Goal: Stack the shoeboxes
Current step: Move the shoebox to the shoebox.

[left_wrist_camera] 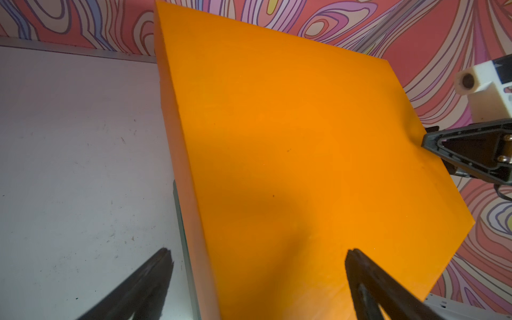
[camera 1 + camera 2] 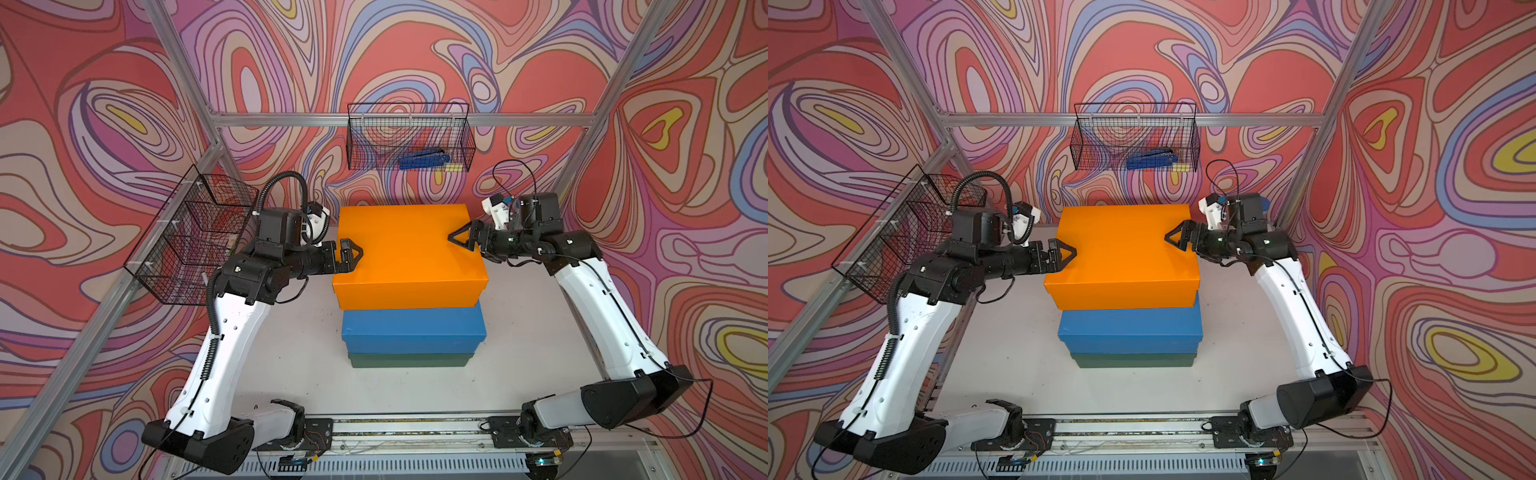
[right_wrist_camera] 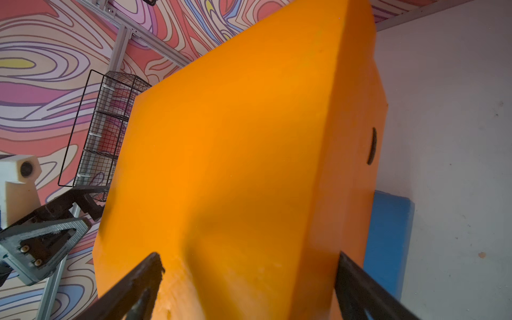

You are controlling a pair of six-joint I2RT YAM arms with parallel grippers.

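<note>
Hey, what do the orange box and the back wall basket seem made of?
Orange box: probably cardboard, matte; flat dull faces, crisp folded edges. Basket: thin black wire mesh, likely coated metal; the wall shows through it.

The white worktop (image 2: 291, 357) is scuffed and speckled. 1 thing rests directly on it: the green box (image 2: 411, 360), near its middle.

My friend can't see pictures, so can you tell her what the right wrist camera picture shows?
A plain orange cardboard shoebox fills the view, with the two black fingers of the right gripper spread wide over its near edge. A blue cardboard shoebox peeks out underneath it, and a black wire basket hangs by the swirly wall.
</note>
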